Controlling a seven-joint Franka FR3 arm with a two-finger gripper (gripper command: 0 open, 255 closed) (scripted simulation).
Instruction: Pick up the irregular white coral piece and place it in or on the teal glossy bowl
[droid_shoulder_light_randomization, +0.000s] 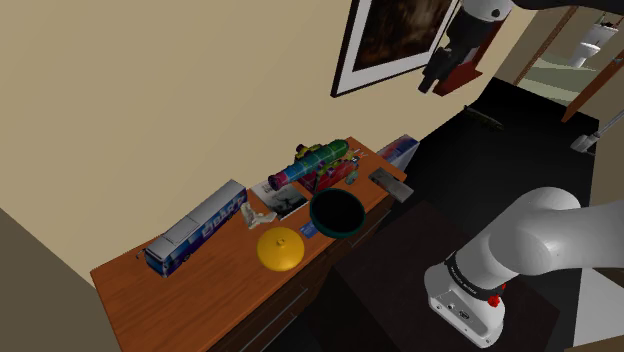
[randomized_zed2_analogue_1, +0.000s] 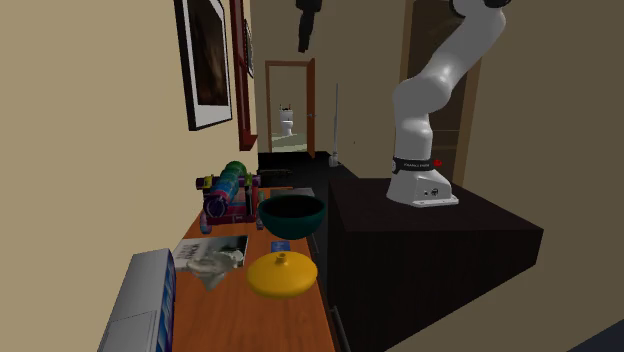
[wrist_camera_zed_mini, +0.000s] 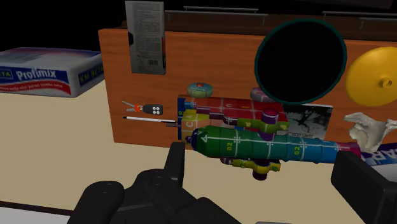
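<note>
The white coral piece (droid_shoulder_light_randomization: 262, 215) lies on the wooden sideboard (droid_shoulder_light_randomization: 200, 295), beside a black-and-white photo, between a toy bus and the teal bowl (droid_shoulder_light_randomization: 336, 213). The bowl stands upright near the sideboard's front edge, dark inside. My gripper (droid_shoulder_light_randomization: 437, 78) hangs high above the sideboard's far end, well away from both. In the second exterior view the coral (randomized_zed2_analogue_1: 205, 265) sits at the left of a yellow domed lid, with the bowl (randomized_zed2_analogue_1: 292, 215) behind it and the gripper (randomized_zed2_analogue_1: 305, 28) up near the ceiling. The wrist view has the gripper (wrist_camera_zed_mini: 267, 175) open and empty, the coral (wrist_camera_zed_mini: 369, 127) and bowl (wrist_camera_zed_mini: 300, 60) far below.
A colourful toy cannon (droid_shoulder_light_randomization: 320, 165) lies behind the bowl. A yellow domed lid (droid_shoulder_light_randomization: 280, 248) sits in front of the coral, and a blue-white toy bus (droid_shoulder_light_randomization: 195, 230) beyond it. A Profimix box (wrist_camera_zed_mini: 48, 71), a grey card (droid_shoulder_light_randomization: 390, 183) and a key fob (wrist_camera_zed_mini: 151, 109) lie at the far end.
</note>
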